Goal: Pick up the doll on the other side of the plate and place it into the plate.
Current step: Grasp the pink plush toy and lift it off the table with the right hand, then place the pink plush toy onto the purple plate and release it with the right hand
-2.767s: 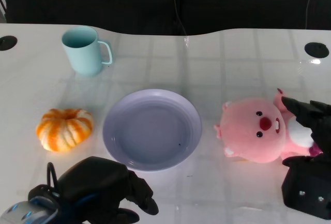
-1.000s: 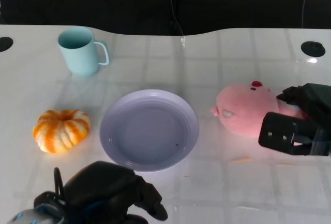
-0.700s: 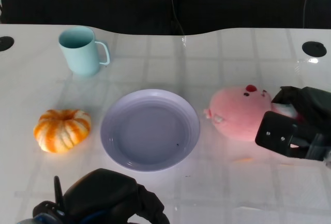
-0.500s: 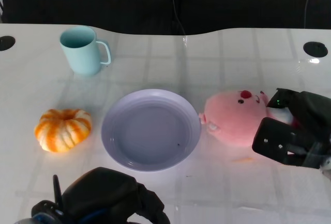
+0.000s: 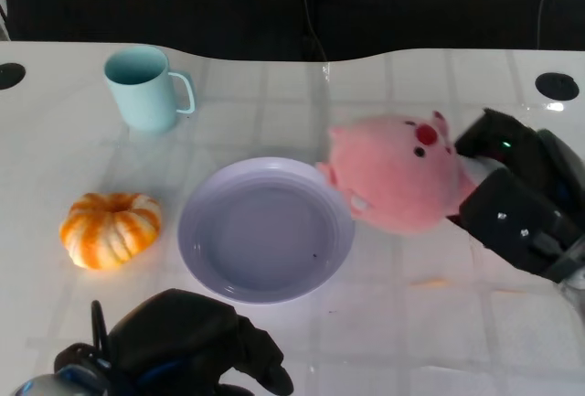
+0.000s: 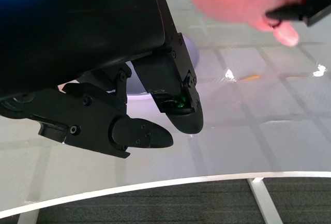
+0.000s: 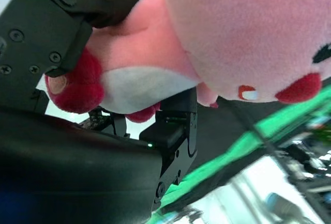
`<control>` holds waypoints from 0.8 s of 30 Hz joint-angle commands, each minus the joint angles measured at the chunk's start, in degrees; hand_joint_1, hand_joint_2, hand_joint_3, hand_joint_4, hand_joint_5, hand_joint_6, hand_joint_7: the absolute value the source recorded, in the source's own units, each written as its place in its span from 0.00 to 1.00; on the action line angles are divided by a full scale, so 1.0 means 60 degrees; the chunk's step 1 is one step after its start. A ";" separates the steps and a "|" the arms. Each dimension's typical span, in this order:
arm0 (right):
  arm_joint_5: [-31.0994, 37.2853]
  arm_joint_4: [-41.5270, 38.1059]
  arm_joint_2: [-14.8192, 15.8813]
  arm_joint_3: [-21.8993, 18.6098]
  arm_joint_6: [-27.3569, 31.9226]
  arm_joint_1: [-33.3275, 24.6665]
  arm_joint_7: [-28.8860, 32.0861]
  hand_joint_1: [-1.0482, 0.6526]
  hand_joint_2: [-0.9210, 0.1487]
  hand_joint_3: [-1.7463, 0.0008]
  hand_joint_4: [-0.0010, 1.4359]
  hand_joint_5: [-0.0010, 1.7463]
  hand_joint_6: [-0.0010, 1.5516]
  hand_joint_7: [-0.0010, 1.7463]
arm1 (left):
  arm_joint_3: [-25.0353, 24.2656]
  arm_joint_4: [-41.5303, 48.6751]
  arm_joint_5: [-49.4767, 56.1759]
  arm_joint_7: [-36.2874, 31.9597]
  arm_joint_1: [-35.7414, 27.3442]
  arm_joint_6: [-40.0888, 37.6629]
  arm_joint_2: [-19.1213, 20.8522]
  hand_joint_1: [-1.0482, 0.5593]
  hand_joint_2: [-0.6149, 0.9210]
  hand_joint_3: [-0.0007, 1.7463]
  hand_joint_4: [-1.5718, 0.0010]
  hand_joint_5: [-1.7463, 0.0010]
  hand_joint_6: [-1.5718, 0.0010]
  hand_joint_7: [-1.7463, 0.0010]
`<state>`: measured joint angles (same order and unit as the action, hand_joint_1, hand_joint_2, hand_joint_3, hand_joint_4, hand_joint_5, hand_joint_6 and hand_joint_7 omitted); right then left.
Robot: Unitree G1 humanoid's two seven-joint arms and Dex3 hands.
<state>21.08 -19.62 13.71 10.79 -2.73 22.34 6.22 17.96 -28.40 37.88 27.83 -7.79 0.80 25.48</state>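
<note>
Grasping the pink doll [image 5: 393,175], the right hand [image 5: 512,197] holds it beside the plate [image 5: 201,250]

Teal mug [image 5: 146,88] far left on white table [image 5: 274,103]; orange pumpkin [image 5: 111,229] nearer.

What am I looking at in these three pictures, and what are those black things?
This is a humanoid robot at a white table. The black things are its two hands. The wide picture comes from a camera on its head, looking down. The other two come from cameras at its wrists, so they look tilted.

On the table are a lilac plate, a light blue mug and a small orange pumpkin.

The right hand holds a pink plush doll lifted beside the plate's edge; the right wrist picture shows it close up. The left hand holds nothing.
</note>
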 commanded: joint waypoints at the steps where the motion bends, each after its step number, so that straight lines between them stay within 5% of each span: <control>1: -0.0344 0.0764 -0.0183 -0.0210 0.0098 -0.0053 -0.0277 0.58 0.59 0.18 0.66 1.00 0.52 1.00 | -0.0020 0.0234 0.0039 -0.0191 0.0061 0.0176 0.0110 0.49 1.00 0.14 0.51 0.29 0.30 0.99; 10: -0.0393 0.1748 -0.0811 0.0040 0.0746 0.0423 -0.1166 0.59 0.62 0.13 0.66 1.00 0.52 1.00 | 0.0287 0.0547 0.0383 -0.0364 0.0294 0.0238 -0.0115 0.49 1.00 0.14 0.49 0.31 0.30 0.99; 24: 0.0020 0.0186 -0.1762 0.0984 0.0757 0.1335 -0.1544 0.58 0.57 0.19 0.67 1.00 0.53 0.95 | 0.0753 0.0532 0.0593 -0.0139 0.0488 -0.0227 -0.0477 0.49 1.00 0.16 0.51 0.29 0.30 0.99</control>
<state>21.66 -17.98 2.87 17.11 2.82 28.89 -3.35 22.51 -25.29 41.03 26.35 -5.30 -0.01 22.20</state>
